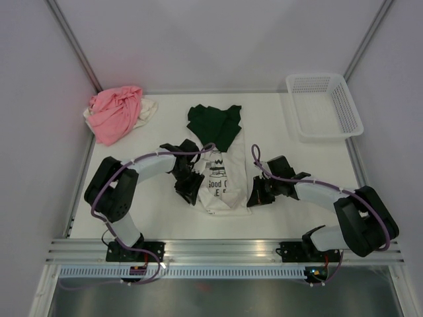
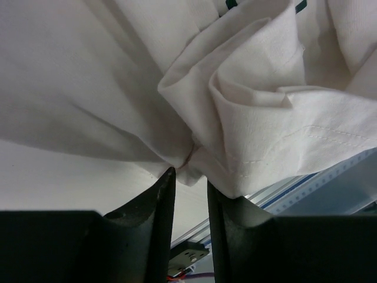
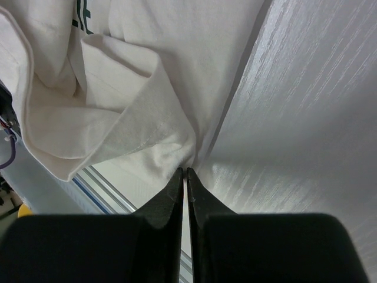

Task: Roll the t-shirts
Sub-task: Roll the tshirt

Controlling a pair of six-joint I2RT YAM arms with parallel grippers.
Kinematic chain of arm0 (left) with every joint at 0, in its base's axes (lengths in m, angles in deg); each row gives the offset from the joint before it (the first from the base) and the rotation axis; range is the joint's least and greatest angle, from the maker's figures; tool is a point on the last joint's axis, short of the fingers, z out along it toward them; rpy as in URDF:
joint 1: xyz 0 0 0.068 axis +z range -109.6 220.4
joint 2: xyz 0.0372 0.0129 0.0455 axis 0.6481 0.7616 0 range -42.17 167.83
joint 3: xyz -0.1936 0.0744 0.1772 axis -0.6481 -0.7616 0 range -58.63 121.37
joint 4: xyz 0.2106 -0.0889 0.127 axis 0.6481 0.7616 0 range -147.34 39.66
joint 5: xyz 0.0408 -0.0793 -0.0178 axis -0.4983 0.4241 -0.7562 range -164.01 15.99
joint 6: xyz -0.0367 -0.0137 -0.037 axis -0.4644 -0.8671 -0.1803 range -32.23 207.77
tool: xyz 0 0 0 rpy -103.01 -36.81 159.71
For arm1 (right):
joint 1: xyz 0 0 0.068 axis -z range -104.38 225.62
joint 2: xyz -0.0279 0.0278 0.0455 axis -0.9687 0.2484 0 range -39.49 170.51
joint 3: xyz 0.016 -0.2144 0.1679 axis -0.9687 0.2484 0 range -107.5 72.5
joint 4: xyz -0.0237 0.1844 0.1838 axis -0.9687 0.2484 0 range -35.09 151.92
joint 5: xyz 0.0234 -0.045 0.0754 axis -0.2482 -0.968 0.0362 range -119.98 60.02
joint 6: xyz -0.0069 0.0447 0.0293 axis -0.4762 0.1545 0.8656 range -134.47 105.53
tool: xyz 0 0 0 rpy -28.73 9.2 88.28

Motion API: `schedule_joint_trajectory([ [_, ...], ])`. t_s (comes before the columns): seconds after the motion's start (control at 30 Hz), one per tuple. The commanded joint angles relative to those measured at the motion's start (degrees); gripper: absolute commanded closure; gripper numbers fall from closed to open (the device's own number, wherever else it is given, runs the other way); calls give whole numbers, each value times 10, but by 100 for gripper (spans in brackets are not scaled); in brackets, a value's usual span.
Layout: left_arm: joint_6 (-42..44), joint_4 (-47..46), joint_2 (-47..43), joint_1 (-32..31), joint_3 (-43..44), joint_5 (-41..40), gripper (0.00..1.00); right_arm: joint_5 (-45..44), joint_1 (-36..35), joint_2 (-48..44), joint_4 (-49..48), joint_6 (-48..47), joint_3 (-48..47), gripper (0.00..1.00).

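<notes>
The white cotton t-shirt with black cartoon print and lettering (image 1: 221, 197) lies at the centre of the white table (image 1: 152, 214). Its long axis runs from the near edge toward the far wall.

The left gripper (image 1: 193, 188) sits at the shirt's left edge and the right gripper (image 1: 256, 197) at its right edge. Both are at the near end, roughly level with each other, so neither arm is clearly the nearer.

- **Left wrist view:** the black fingers (image 2: 165, 206) stand almost together, and a gathered fold of stitched hem meets their tips. This is judged to be still closing on the hem, not yet a clamp.
- **Right wrist view:** the fingers (image 3: 171, 200) are all but closed, and the curled hem edge runs into the tips. This is judged a clamp, though the contact point itself is tiny in this view.

The unrolled length of the shirt lies away from both grippers, toward the far wall. A roll would therefore have to travel along the long axis, with both hands advancing evenly to keep the roll square.

The plain dark green t-shirt (image 1: 215, 125) overlaps the far end of the white one and could be caught up in the roll.

The crumpled pink t-shirt (image 1: 114, 113) sits at the far left on top of a cream t-shirt (image 1: 149, 109), well apart from both grippers. The white plastic mesh basket (image 1: 296, 112) stands at the far right.
</notes>
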Motion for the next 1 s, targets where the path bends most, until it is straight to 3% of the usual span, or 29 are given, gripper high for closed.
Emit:
schedule_joint_trajectory([
  [0.0,-36,-23,-2,-2,-2,38,68,8,-1,-3,-21,1,12,90],
  [0.3,-47,-33,-18,-10,-31,38,75,26,-2,6,-9,-12,7,80],
  [0.4,-48,-36,-5,-6,-27,34,87,30,-1,4,-21,-4,11,78],
  [0.43,-48,-35,-3,-3,-24,34,97,33,-1,8,-31,6,13,78],
  [0.47,-47,-31,-4,-2,-24,33,98,37,-1,10,-37,10,17,78],
  [0.53,-47,-26,-13,0,-24,33,98,40,-1,20,-60,18,22,83],
  [0.6,-44,-13,-25,1,-24,27,98,43,-1,33,-72,21,25,98],
  [0.63,-43,-6,-36,3,-23,25,98,42,-1,36,-75,20,24,100],
  [0.97,-70,67,-35,56,-28,74,98,24,-1,27,-20,21,35,100],
])
